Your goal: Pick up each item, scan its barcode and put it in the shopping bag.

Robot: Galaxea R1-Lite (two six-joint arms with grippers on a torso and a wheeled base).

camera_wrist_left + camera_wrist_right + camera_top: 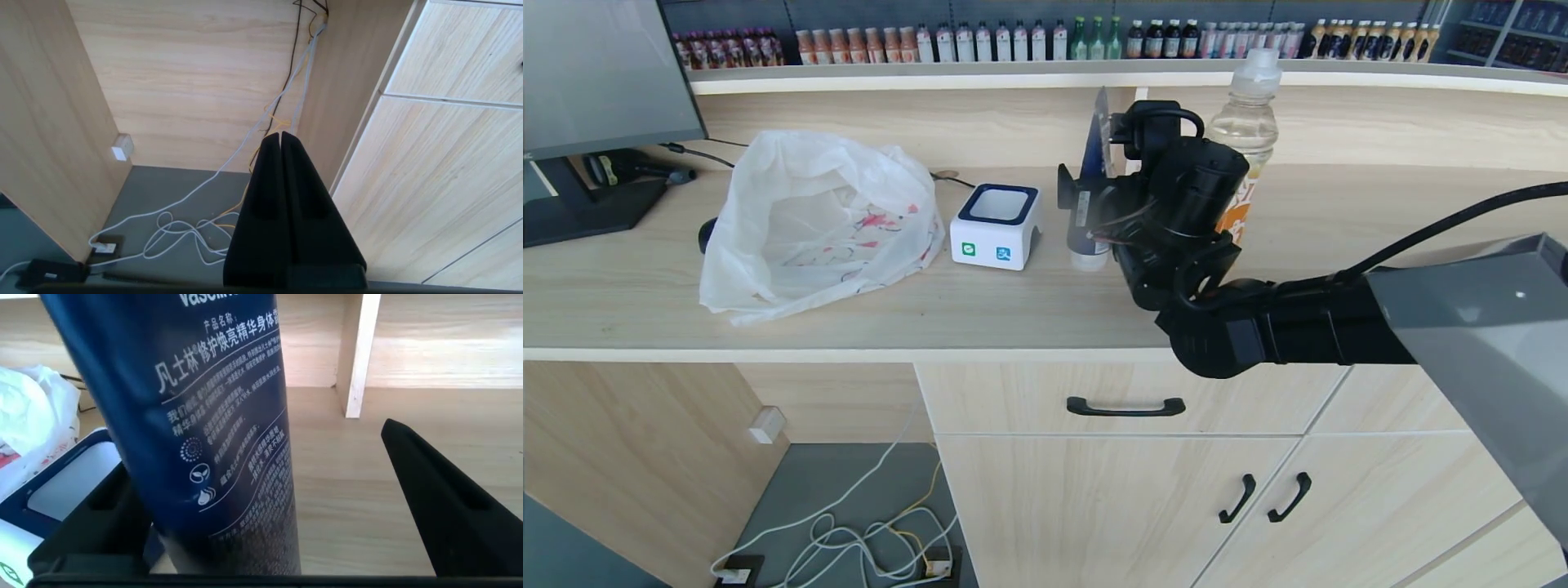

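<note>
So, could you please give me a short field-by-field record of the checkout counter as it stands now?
tube: dark blue, standing cap-down on the counter, just right of the scanner
right tool: open, straddling the tube
left tool: shut, hanging low beside the cabinet doors
shopping bag: white, crumpled, left of the scanner
bottle: clear, upright behind the right arm
stage: tube not yet scanned or bagged

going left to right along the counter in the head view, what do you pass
monitor -> shopping bag -> barcode scanner -> blue tube -> clear bottle
</note>
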